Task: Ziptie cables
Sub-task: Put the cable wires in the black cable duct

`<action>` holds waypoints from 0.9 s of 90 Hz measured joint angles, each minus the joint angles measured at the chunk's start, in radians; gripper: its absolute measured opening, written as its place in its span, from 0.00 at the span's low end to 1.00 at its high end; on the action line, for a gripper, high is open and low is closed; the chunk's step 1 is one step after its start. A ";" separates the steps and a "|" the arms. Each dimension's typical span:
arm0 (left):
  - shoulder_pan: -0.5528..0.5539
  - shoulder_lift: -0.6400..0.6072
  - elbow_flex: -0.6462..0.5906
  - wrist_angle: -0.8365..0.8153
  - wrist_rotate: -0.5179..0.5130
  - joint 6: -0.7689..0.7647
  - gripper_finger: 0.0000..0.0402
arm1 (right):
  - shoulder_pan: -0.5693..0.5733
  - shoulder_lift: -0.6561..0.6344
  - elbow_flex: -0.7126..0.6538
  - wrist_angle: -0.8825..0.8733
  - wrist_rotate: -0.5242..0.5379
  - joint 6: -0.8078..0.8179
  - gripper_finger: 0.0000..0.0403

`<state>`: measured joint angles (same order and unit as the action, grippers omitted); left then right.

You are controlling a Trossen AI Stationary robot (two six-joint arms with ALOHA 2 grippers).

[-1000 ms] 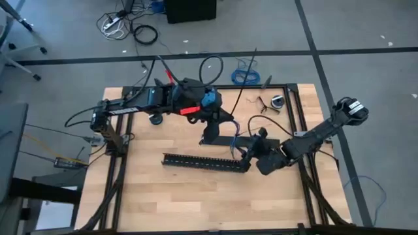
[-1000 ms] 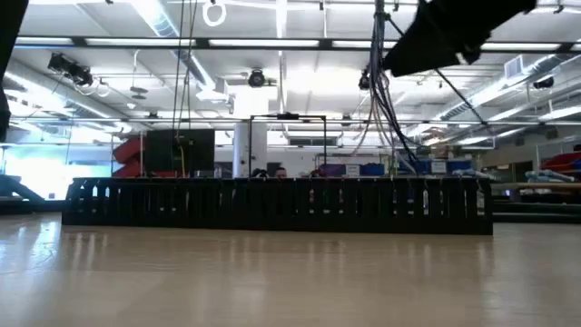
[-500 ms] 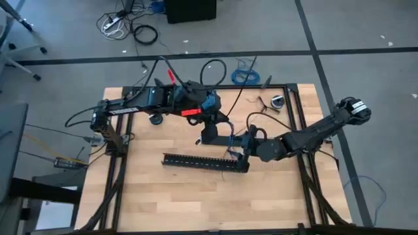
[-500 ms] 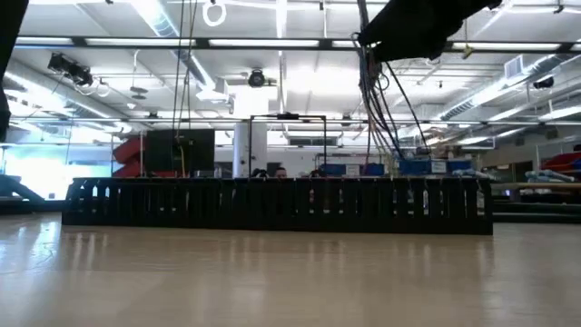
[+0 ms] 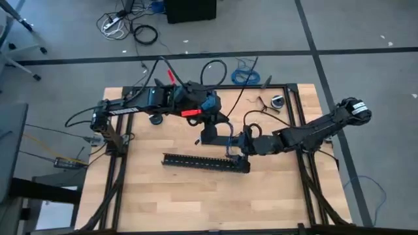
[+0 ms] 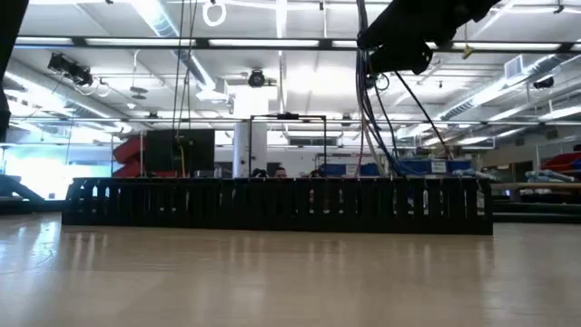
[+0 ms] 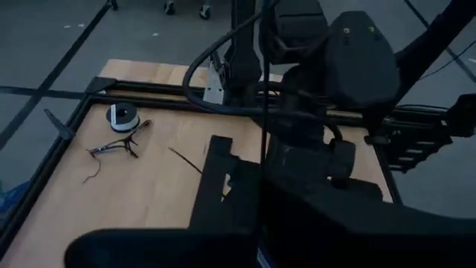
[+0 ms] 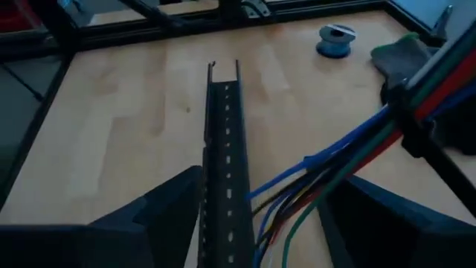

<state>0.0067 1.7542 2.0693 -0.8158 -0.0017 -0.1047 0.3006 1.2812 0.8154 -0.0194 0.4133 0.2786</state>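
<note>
Cables (image 8: 338, 167) hung in a loose fan from above and trailed down to the end of the black slotted cable tray (image 5: 204, 161) that lay across the middle of the table (image 5: 176, 196); in the low view they dropped as thin strands (image 6: 377, 118) behind the tray's wall. Over the last second you swung the right gripper (image 5: 243, 145) in from farther out on the table, so it sat just beside the left gripper (image 5: 210, 136) above the tray's right end. That brought the bundle in toward the tray, which I judge set you up to gather the strands. The right gripper's fingers (image 8: 163, 205) stood wide apart on either side of the tray, holding nothing. For the left gripper, I could not tell. A zip tie already showed on the bundle.
</note>
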 joint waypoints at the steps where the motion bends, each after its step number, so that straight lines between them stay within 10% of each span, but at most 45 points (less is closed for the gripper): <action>1: 0.000 0.000 0.000 0.000 0.000 0.000 0.00 | -0.002 0.000 0.000 0.002 0.003 0.000 0.69; 28: 0.000 0.000 0.000 0.002 0.002 0.000 0.00 | -0.060 0.032 0.001 0.048 0.070 -0.014 0.62; 64: -0.001 -0.002 -0.001 -0.041 0.039 0.021 0.00 | -0.089 0.142 0.001 0.030 0.064 -0.028 0.05; 81: -0.019 -0.024 -0.001 -0.111 0.008 0.063 0.00 | -0.079 0.111 0.001 -0.039 0.055 -0.027 0.01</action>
<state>-0.0124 1.7301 2.0682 -0.9272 0.0062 -0.0413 0.2218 1.3922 0.8162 -0.0584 0.4682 0.2520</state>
